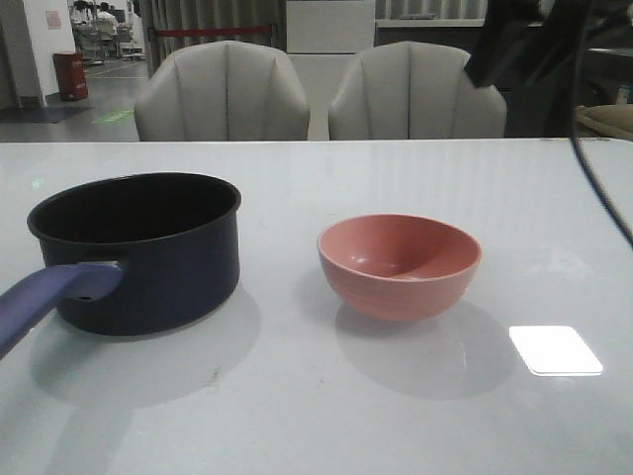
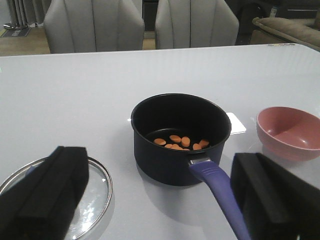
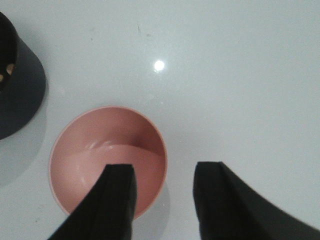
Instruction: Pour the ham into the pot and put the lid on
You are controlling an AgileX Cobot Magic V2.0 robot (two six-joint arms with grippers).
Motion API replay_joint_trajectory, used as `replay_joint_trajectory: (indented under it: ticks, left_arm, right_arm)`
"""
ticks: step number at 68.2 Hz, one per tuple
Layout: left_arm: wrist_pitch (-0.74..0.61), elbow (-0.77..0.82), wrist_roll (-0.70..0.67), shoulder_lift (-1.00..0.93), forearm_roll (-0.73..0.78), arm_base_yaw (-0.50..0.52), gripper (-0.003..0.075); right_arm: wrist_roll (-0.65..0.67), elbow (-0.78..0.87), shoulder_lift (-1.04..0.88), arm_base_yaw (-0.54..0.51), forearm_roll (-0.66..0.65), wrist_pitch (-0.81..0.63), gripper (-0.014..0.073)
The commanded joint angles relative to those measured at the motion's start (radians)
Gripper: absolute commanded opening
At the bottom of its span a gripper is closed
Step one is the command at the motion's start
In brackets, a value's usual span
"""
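The lid [image 2: 60, 192] is lying flat on the table [image 1: 316, 416] at the far left, beside the pot [image 2: 180, 137] and partly hidden behind the left gripper [image 2: 160, 200]. That gripper is hovering above it with its jaws spread wide and gripping nothing. The lid's knob is not visible from here. Being glass with a metal rim, the lid is likely rigid, fairly heavy, slippery and breakable; the knob is judged the proper place to take hold, not the rim.

The pot is standing upright left of centre, its handle [image 2: 217, 187] pointing toward the robot. The ham [image 2: 181, 142] is resting inside on the pot's floor, so the pouring step appears complete and the covering step is remaining.

The pink bowl [image 1: 399, 265] is sitting upright to the right of the pot, apart from it and showing no contents. The right gripper [image 3: 162, 200] is hanging over the bowl's rim with its jaws parted and nothing between them.
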Motion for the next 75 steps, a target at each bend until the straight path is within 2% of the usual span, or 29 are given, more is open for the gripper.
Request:
replay_joint_trajectory:
  ticks: [1, 29, 46, 58, 62, 63, 65, 70, 75]
  left_arm:
    - [-0.086, -0.026, -0.001, 0.010, -0.001, -0.008, 0.0625]
    - [-0.086, -0.026, -0.001, 0.010, -0.001, -0.008, 0.0625]
    - [-0.086, -0.026, -0.001, 0.010, -0.001, -0.008, 0.0625]
    - [-0.086, -0.026, -0.001, 0.010, -0.001, -0.008, 0.0625]
    - [-0.086, -0.026, -0.001, 0.010, -0.001, -0.008, 0.0625]
    - [-0.086, -0.026, -0.001, 0.010, -0.001, -0.008, 0.0625]
    - [-0.086, -0.026, -0.001, 0.010, -0.001, -0.008, 0.0625]
    - [-0.088, -0.024, -0.001, 0.010, -0.001, -0.008, 0.0625]
    - [-0.087, -0.020, -0.001, 0.010, -0.001, -0.008, 0.0625]
  right_arm:
    - [-0.014, 0.069, -0.170, -0.005, -0.009, -0.128, 0.0399]
    - [-0.015, 0.578, -0.765, -0.005, -0.009, -0.449, 0.0399]
    - [-0.021, 0.808, -1.176, -0.005, -0.010, -0.474, 0.0398]
    - [-0.021, 0.912, -1.310, -0.005, -0.010, -0.486, 0.0388]
    - [-0.021, 0.937, -1.314, -0.005, -0.010, -0.492, 0.0347]
    - [-0.021, 0.946, -1.314, -0.005, -0.010, -0.492, 0.0299]
    - [-0.021, 0.955, -1.314, -0.005, -0.010, -0.494, 0.0262]
    - [-0.020, 0.976, -1.314, -0.005, -0.010, -0.496, 0.0111]
    - [-0.020, 0.990, -1.314, -0.005, -0.010, -0.496, 0.0152]
